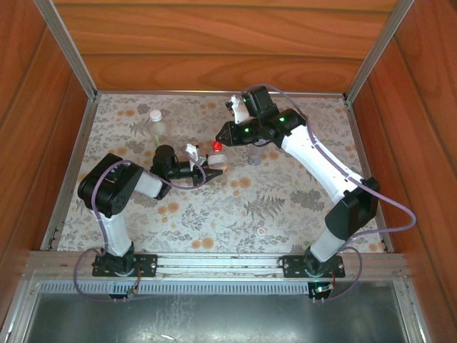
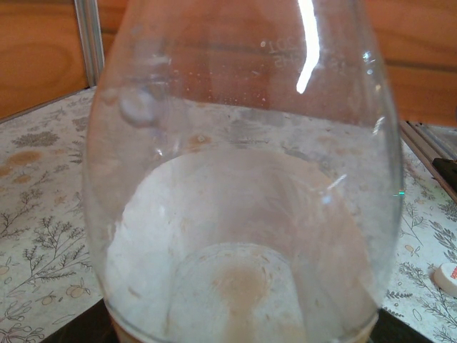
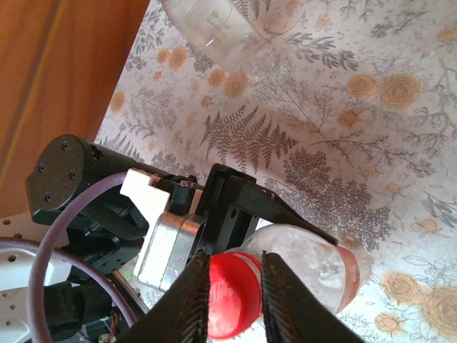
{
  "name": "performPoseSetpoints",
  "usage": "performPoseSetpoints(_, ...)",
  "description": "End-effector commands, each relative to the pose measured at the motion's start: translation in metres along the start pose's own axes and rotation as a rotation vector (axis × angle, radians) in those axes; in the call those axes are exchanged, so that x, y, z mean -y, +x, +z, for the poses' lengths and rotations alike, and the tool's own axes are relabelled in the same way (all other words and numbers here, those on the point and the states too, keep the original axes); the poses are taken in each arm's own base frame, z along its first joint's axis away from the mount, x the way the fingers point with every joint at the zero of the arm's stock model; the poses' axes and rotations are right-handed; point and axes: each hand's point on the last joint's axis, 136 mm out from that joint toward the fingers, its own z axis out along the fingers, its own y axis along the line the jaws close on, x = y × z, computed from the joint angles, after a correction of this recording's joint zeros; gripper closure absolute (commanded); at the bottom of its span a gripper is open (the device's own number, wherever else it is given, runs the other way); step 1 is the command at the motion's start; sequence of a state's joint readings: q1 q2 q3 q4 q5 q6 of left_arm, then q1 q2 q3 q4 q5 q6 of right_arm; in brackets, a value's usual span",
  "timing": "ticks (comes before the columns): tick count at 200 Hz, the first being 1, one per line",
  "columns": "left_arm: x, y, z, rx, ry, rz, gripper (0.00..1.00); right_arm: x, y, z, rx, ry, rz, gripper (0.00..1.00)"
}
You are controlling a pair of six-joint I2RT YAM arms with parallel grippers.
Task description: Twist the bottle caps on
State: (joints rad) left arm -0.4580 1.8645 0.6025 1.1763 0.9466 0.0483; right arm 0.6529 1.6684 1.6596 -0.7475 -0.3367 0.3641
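A floral-patterned tablecloth [image 1: 285, 207] lies between wooden walls [image 1: 214, 43] and an aluminium rail [image 1: 214, 259].

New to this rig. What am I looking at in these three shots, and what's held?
Two robot arms are bolted at the near edge of a floral table, each ending in a two-finger gripper. The overhead picture is from a fixed camera above and behind them; the other two are from wrist cameras. The left gripper holds a clear bottle with a red-orange label roughly upright; its wrist camera sees that bottle close up. The right gripper pinches the red cap at the bottle's mouth. A white-topped bottle and a slim clear bottle stand on the table; a pale cap lies nearer the arms.
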Motion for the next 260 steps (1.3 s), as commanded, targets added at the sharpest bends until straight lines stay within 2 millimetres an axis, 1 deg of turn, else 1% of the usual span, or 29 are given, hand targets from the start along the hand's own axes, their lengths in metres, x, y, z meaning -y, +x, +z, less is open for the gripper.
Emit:
performPoseSetpoints(1, 0.0, 0.065, -0.008, -0.162, -0.039, -0.219, 0.51, -0.003, 0.005, 0.002, -0.033, -0.037, 0.001, 0.78)
performPoseSetpoints(13, 0.0, 0.065, -0.008, -0.162, -0.039, -0.221, 0.51, -0.002, 0.01, 0.002, -0.043, -0.04, 0.005, 0.8)
performPoseSetpoints(25, 0.0, 0.065, -0.008, -0.161, -0.039, -0.223, 0.51, 0.003, 0.018, 0.007, -0.065, -0.033, 0.022, 0.82)
performPoseSetpoints(27, 0.0, 0.065, -0.007, -0.161, -0.038, -0.223, 0.51, -0.002, 0.016, -0.001, -0.049, -0.041, 0.013, 0.82)
performPoseSetpoints(30, -0.001, 0.065, -0.008, -0.161, -0.04, -0.223, 0.51, -0.003, 0.017, -0.004, -0.044, -0.042, 0.012, 0.83)
performPoseSetpoints(53, -0.002, 0.065, -0.008, -0.161, -0.043, -0.228, 0.51, -0.001, 0.028, -0.007, -0.057, -0.041, 0.031, 0.86)
performPoseSetpoints(73, -0.003, 0.064, -0.007, -0.159, -0.043, -0.229, 0.51, -0.001, 0.035, -0.01, -0.063, -0.044, 0.042, 0.86)
performPoseSetpoints(106, -0.002, 0.064, -0.008, -0.159, -0.042, -0.231, 0.51, -0.003, 0.039, -0.017, -0.049, -0.048, 0.049, 0.86)
performPoseSetpoints(129, -0.001, 0.064, -0.008, -0.159, -0.038, -0.224, 0.51, 0.0, 0.031, -0.021, -0.008, -0.021, 0.044, 0.84)
performPoseSetpoints(142, -0.001, 0.064, -0.008, -0.159, -0.037, -0.221, 0.51, 0.001, 0.023, -0.022, 0.02, -0.01, 0.039, 0.75)
performPoseSetpoints(146, -0.001, 0.065, -0.008, -0.16, -0.036, -0.221, 0.51, 0.001, 0.02, -0.022, 0.025, -0.008, 0.04, 0.74)
performPoseSetpoints(173, 0.0, 0.066, -0.008, -0.162, -0.035, -0.212, 0.51, 0.0, 0.005, -0.019, 0.046, -0.032, 0.045, 0.73)
performPoseSetpoints(192, 0.001, 0.067, -0.009, -0.164, -0.036, -0.199, 0.51, -0.002, -0.003, -0.013, 0.034, -0.055, 0.046, 0.74)
performPoseSetpoints(210, 0.002, 0.067, -0.01, -0.165, -0.036, -0.192, 0.51, -0.005, -0.004, -0.006, 0.017, -0.08, 0.046, 0.77)
performPoseSetpoints(231, 0.002, 0.067, -0.01, -0.166, -0.035, -0.19, 0.51, -0.01, -0.006, -0.008, 0.011, -0.106, 0.04, 0.8)
performPoseSetpoints(247, 0.002, 0.067, -0.01, -0.166, -0.035, -0.191, 0.51, -0.01, -0.002, -0.007, -0.001, -0.109, 0.044, 0.85)
performPoseSetpoints(260, 0.002, 0.068, -0.01, -0.166, -0.036, -0.192, 0.51, -0.007, 0.002, -0.004, -0.015, -0.104, 0.052, 0.86)
